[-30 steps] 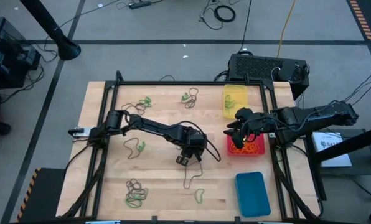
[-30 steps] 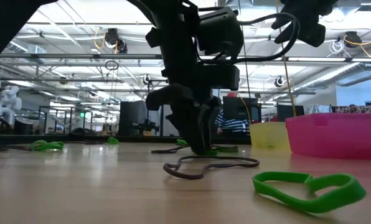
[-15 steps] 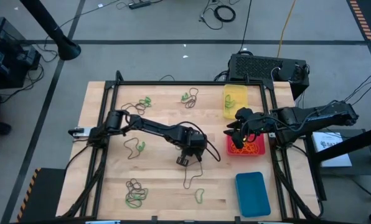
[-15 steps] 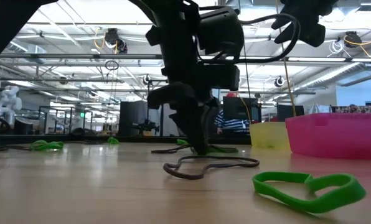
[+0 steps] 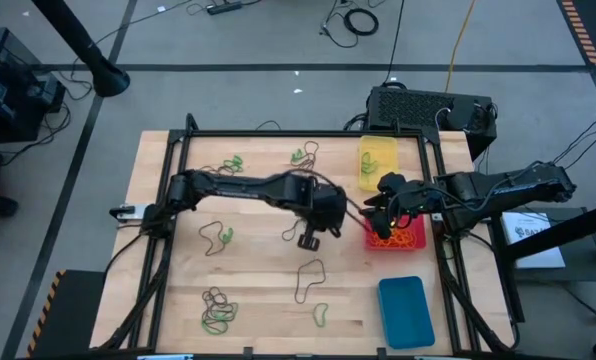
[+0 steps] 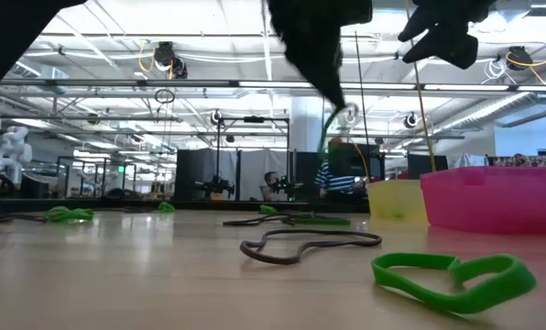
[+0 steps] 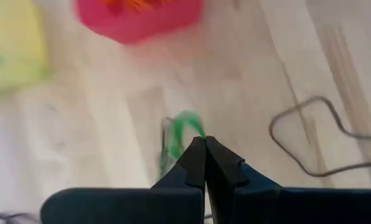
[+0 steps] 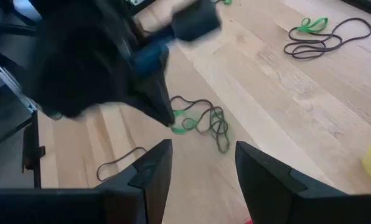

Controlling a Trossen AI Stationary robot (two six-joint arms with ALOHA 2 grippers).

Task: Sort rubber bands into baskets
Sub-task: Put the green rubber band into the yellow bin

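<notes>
The table point(image 5: 258, 300) is pale wood with a smooth matt grain. The baskets, red point(image 5: 403, 240), yellow point(image 5: 377, 157) and blue point(image 5: 406, 312), look like smooth plastic (the red one faintly translucent). The rubber bands point(image 6: 456, 275) look soft and matt.

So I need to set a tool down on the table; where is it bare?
Barest: the left edge beside the brown-green pair, and the near right strip between the green band and blue basket. Crowded: around the left gripper, red basket and right gripper.
</notes>
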